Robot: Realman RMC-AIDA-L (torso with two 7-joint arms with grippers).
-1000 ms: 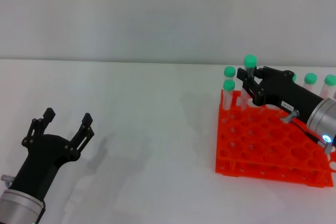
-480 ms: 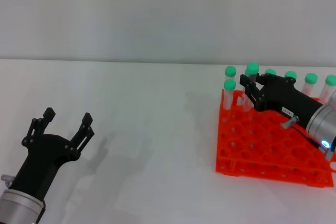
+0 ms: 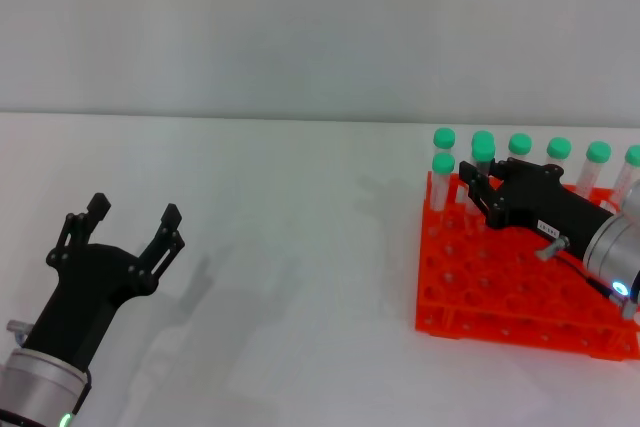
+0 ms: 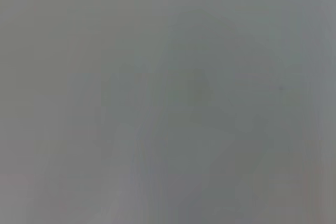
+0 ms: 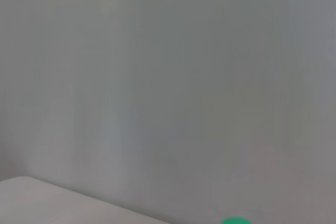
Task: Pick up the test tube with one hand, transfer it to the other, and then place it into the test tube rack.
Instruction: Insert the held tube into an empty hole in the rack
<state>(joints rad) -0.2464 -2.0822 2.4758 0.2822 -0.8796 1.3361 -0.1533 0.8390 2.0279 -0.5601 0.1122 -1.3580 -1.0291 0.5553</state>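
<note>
The orange-red test tube rack (image 3: pixel 500 292) stands on the white table at the right in the head view. My right gripper (image 3: pixel 478 185), black with a small white label, is over the rack's back left part. It is opening around a green-capped test tube (image 3: pixel 483 147) that stands upright and reaches down into a back-row hole. My left gripper (image 3: pixel 130 225) is open and empty, low over the table at the front left. The right wrist view shows only a wall, a strip of the white table and the edge of a green cap (image 5: pixel 236 221). The left wrist view shows only grey.
Several other green-capped tubes stand in the rack: two at its back left corner (image 3: pixel 443 139) and a row along the back (image 3: pixel 558 149). The white table (image 3: pixel 300 247) stretches between the two arms. A grey wall rises behind.
My right gripper has come down and a little back toward the rack's back row, lowering the held tube from above the other caps to their level. The left gripper has barely shifted.
</note>
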